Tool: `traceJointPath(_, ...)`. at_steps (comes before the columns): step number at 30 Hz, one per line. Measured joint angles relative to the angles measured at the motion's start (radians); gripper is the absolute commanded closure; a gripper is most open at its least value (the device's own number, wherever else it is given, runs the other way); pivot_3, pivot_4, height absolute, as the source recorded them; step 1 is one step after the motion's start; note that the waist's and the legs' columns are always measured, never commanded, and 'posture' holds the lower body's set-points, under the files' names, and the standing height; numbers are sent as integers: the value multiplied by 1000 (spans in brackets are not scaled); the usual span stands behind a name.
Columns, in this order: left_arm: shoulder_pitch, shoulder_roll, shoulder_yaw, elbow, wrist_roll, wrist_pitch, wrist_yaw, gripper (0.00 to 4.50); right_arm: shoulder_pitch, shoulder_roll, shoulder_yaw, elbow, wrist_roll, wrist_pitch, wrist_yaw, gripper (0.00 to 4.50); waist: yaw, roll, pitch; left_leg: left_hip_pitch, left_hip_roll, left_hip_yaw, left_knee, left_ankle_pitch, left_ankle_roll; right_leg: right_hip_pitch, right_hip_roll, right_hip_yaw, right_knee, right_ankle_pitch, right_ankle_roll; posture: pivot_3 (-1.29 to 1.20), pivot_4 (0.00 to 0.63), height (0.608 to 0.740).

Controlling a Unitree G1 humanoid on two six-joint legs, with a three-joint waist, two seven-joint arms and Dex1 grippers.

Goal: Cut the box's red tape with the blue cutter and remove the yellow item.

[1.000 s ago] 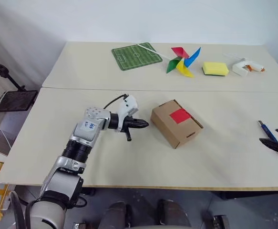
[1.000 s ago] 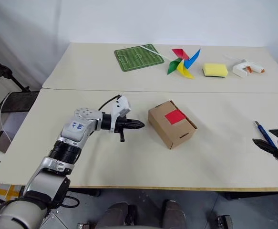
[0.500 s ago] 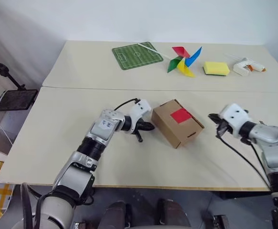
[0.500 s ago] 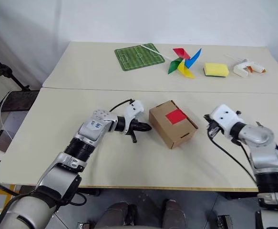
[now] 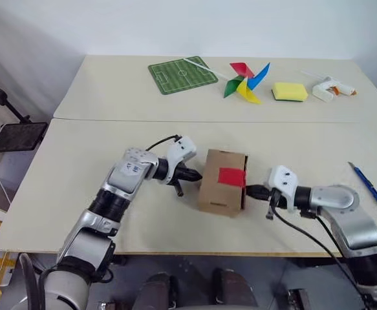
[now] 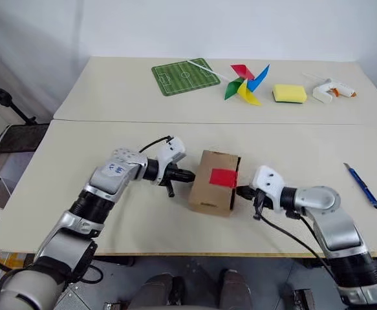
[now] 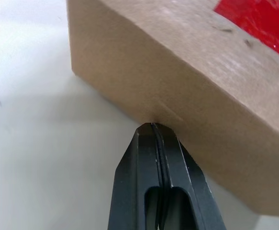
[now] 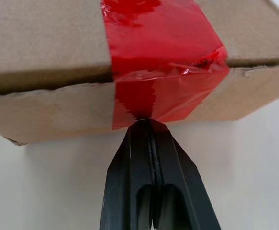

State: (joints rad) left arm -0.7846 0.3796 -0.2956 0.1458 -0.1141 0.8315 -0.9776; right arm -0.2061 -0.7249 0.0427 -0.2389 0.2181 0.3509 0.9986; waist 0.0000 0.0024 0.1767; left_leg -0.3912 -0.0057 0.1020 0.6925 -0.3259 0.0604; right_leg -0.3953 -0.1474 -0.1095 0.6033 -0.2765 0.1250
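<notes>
From the head cameras, the box [image 5: 222, 182] sits near the front edge of the desk [image 5: 110, 97], pinched between the left gripper [image 5: 196, 174] and the right gripper [image 5: 251, 190], apparently to square it up for cutting. The blue cutter [image 5: 368, 185] lies untouched by the desk's right edge. The left wrist view shows that gripper's jaws pressed together, holding nothing, tip against a plain cardboard side. The right wrist view shows the other jaws likewise closed and empty, tip touching the red tape [image 8: 163, 62] folded over the flap seam. The yellow item, a sponge, is in plain view at the back of the desk.
</notes>
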Motion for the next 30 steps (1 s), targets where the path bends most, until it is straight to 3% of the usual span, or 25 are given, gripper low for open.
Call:
traceJointPath(4, 58, 81, -8, -142, -41, 76, -44, 4500, 58, 7, 21, -115, 5, 75, -45, 4479, 1, 0, 0, 0, 0, -2, 0, -1, -1, 0, -1, 2, 0, -1, -1, 0, 150, 740)
traceJointPath(15, 126, 154, -71, -253, -70, 109, -53, 4500, 109, 27, 36, -171, -7, 140, -134, 4479, 5, 0, 0, 0, 0, -3, -1, -1, -2, 0, -1, 1, -1, -1, -2, 0, 150, 740)
traceJointPath(18, 116, 204, -83, -248, -70, 47, -84, 4500, 143, 15, -73, -246, 137, 317, -135, 3875, 7, 0, 0, 0, 0, -3, -2, -1, -2, 0, -1, 1, -2, -1, -3, 0, 150, 740)
traceJointPath(25, 13, 348, -44, -202, -132, -48, -276, 4500, 131, -21, -317, -387, 438, 697, -211, 1531, 10, 0, 0, 0, 1, -5, -7, -4, -7, -1, -2, 0, -9, -2, -4, 0, 150, 740)
traceJointPath(29, -60, 252, 46, -145, -200, -54, -275, 4500, 36, 55, -396, -381, 571, 860, -324, 85, 21, 0, 0, 0, 0, -6, -8, -1, -2, 0, -2, -1, -9, -2, -4, 0, 150, 740)
traceJointPath(30, -76, 216, 47, -132, -199, -59, -250, 4500, -1, 80, -402, -376, 599, 890, -360, 33, 24, 0, 0, 0, 0, -6, -8, -1, -2, 0, -2, -1, -8, -2, -4, 0, 150, 740)
